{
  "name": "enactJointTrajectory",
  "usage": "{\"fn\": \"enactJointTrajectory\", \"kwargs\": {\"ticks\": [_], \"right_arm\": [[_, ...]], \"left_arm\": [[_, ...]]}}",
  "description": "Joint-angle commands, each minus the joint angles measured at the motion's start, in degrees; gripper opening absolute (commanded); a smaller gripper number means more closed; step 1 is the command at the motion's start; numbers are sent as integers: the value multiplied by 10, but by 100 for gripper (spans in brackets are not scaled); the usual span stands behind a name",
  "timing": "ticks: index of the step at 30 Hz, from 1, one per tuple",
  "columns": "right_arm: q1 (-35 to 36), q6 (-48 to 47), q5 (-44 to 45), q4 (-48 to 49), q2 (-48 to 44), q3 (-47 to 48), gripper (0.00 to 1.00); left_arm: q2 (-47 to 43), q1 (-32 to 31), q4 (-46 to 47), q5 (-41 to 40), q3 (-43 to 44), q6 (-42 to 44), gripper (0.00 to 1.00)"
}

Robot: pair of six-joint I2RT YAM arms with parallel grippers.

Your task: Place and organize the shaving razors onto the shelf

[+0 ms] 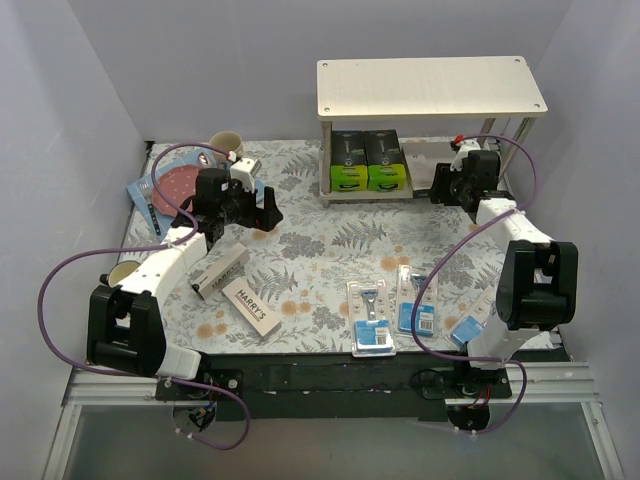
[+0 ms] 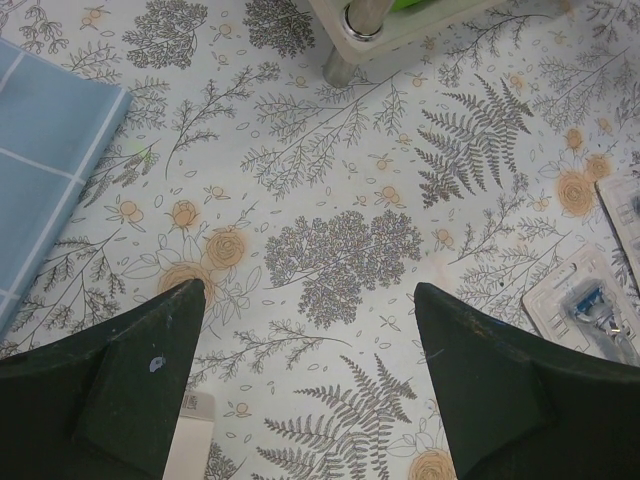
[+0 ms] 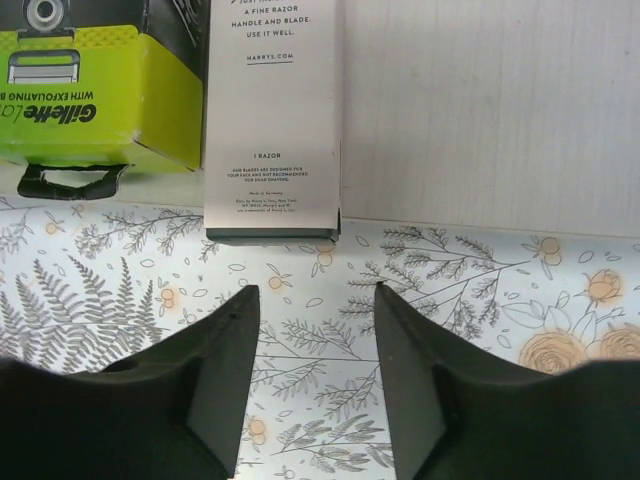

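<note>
**razor packs split between shelf and table, left gripper open, right gripper closing**

top view: the two-tier shelf (image 1: 430,88) of pale wood boards on silver metal legs stands at the far right of the floral-print table (image 1: 320,240). two black-and-lime-green razor boxes (image 1: 367,162) sit side by side on its lower board. the right gripper (image 1: 441,188) hangs just beside that board. the left gripper (image 1: 268,213) hovers over the table's left half, near a round pink speckled plate (image 1: 178,185). two slim white "harry's" boxes (image 1: 250,306) lie on the table in front of it. three flat, blue-carded clear blister packs (image 1: 370,318) lie near the front edge.

left wrist view: the left gripper's fingers are spread wide over bare floral print, with nothing between them. a blue checked cloth (image 2: 50,150) lies to one side and a blister pack to the other.

right wrist view: the right gripper's jaws are parted and hold nothing. just beyond the fingertips a third white "harry's" box (image 3: 270,120) lies on the shelf's lower board. it sits beside a lime-green box, and its near end pokes slightly past the edge.
</note>
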Motion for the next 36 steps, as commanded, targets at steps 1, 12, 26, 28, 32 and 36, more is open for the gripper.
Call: {"fn": "enactJointTrajectory", "kwargs": {"ticks": [1,12,26,28,32,36], "right_arm": [[0,-24,-19,16,9,10,50],[0,-38,-38,40,66,51,51],[0,-29,-70,42,110,89,52],[0,-16,-73,43,111,86,52],[0,-13,-82,50,114,86,53],[0,-20,-70,33,98,86,54]], "left_arm": [[-29,2,7,3,-9,1,85],[-17,2,3,-2,-6,7,85],[16,2,4,4,11,7,85],[19,2,5,5,14,6,85],[23,2,7,5,15,6,86],[16,2,-6,4,18,8,85]]}}
